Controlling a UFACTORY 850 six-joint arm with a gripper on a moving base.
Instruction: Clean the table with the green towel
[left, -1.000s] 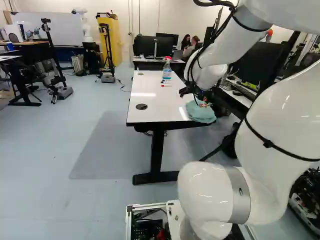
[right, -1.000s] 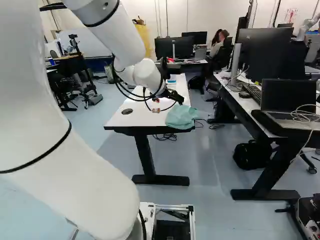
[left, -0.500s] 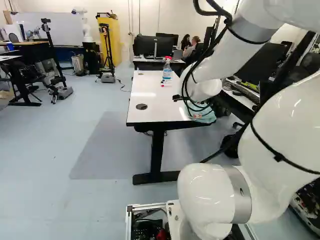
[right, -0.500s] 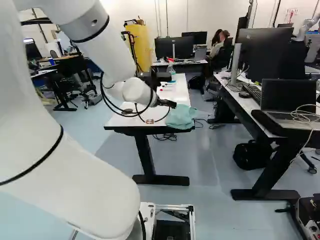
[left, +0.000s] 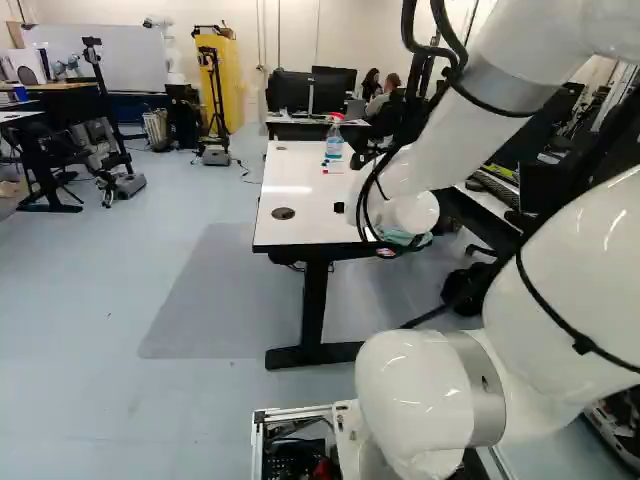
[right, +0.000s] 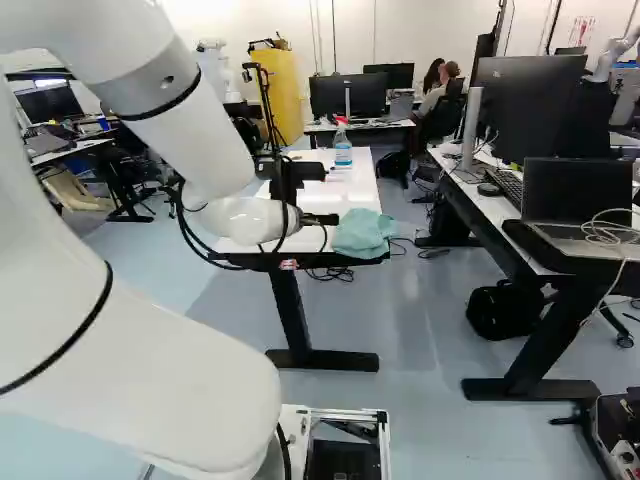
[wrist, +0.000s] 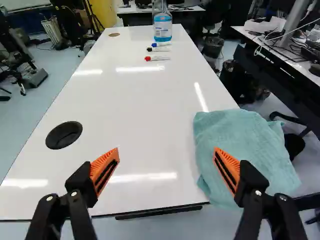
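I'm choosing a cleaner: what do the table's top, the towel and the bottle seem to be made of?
Table's top: probably laminate, glossy white, as it mirrors lights in bright streaks.
Towel: matte cloth, perhaps microfiber, going by its soft folds.
Bottle: likely clear, smooth plastic, since blue liquid shows through; glass isn't ruled out.

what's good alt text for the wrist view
Open black hand with orange pads above the near end of a white table, a crumpled green towel at its corner by one finger; farther ahead, three markers and a bottle of blue liquid.
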